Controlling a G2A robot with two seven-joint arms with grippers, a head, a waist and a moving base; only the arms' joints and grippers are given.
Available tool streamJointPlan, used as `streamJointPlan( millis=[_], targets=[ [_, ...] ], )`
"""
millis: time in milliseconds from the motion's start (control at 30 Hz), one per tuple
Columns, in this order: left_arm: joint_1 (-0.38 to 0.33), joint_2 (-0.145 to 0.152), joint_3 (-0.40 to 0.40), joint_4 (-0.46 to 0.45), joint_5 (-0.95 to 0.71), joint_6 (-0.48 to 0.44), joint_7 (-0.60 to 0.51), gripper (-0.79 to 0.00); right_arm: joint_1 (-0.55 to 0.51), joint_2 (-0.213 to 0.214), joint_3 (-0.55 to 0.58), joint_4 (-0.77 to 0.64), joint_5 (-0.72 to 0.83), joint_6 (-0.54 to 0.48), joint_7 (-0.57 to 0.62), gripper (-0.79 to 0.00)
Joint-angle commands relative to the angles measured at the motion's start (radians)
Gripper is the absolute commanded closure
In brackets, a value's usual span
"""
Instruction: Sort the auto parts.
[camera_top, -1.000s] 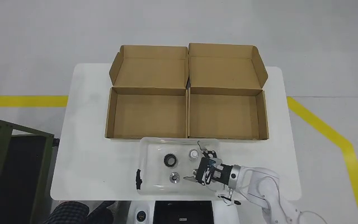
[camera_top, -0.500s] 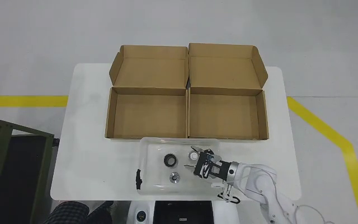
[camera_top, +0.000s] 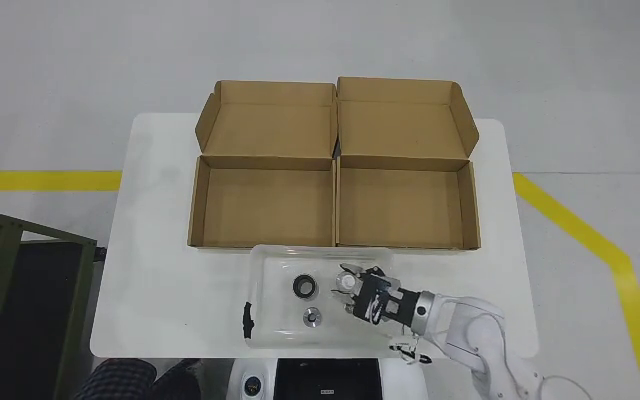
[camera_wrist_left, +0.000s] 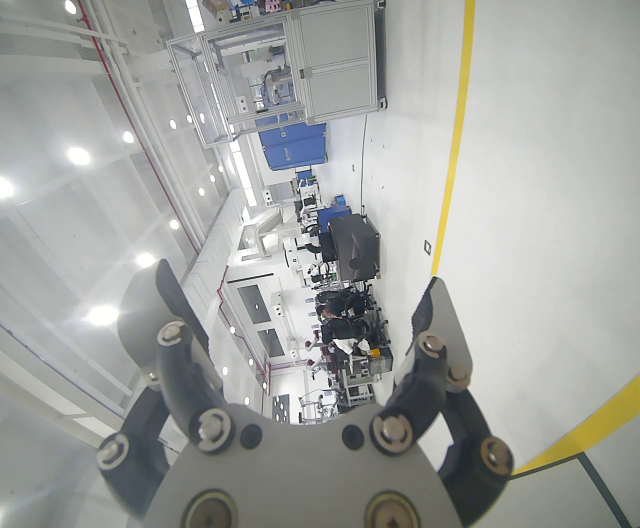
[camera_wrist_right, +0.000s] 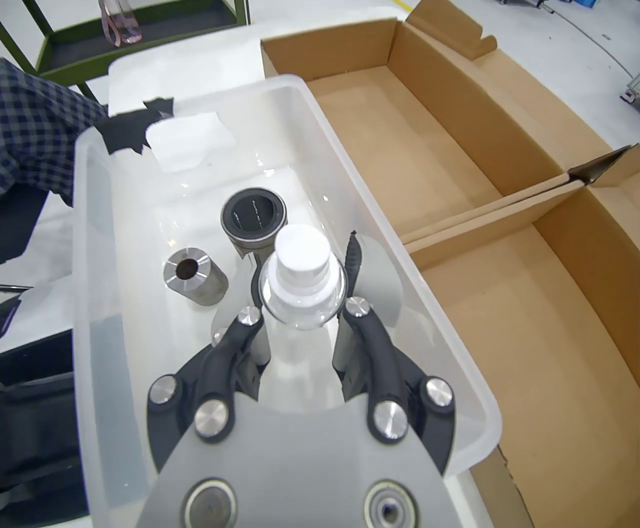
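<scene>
Right wrist view has the right pincer (camera_wrist_right: 304, 270) clenched around a white stepped part (camera_wrist_right: 301, 247) inside the clear bin (camera_wrist_right: 350, 165), near the bin's long wall on the side where the cardboard boxes (camera_wrist_right: 425, 150) sit. Also in the bin, just past the held part, there's a tall black-topped round part (camera_wrist_right: 254, 215) and a small metal cylinder (camera_wrist_right: 195, 276), near each other but not touching. Left pincer (camera_wrist_left: 298, 287) is spread wide open, facing out at the room.

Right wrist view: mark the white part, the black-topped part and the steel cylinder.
white part (camera_wrist_right: 301, 250), right wrist view, top cap.
black-topped part (camera_wrist_right: 254, 212), right wrist view, top.
steel cylinder (camera_wrist_right: 207, 289), right wrist view, side wall.
</scene>
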Motion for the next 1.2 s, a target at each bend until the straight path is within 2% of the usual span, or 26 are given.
streamJointPlan(
  millis=[0, 300, 733, 1167],
  targets=[
    [0.000, 0.000, 0.000, 0.000, 0.000, 0.000, 0.000, -0.785, -0.009, 0.002, 0.015, -0.003, 0.032, -0.005, -0.032, 0.000],
    [0.000, 0.000, 0.000, 0.000, 0.000, 0.000, 0.000, -0.785, -0.022, 0.007, 0.078, 0.039, 0.276, -0.048, -0.174, 0.000],
    [0.000, 0.000, 0.000, 0.000, 0.000, 0.000, 0.000, -0.785, -0.043, 0.013, 0.190, 0.015, 0.469, -0.008, -0.254, 0.000],
    [0.000, 0.000, 0.000, 0.000, 0.000, 0.000, 0.000, -0.785, -0.057, 0.016, 0.222, -0.008, 0.549, -0.020, -0.280, 0.000]
  ],
)
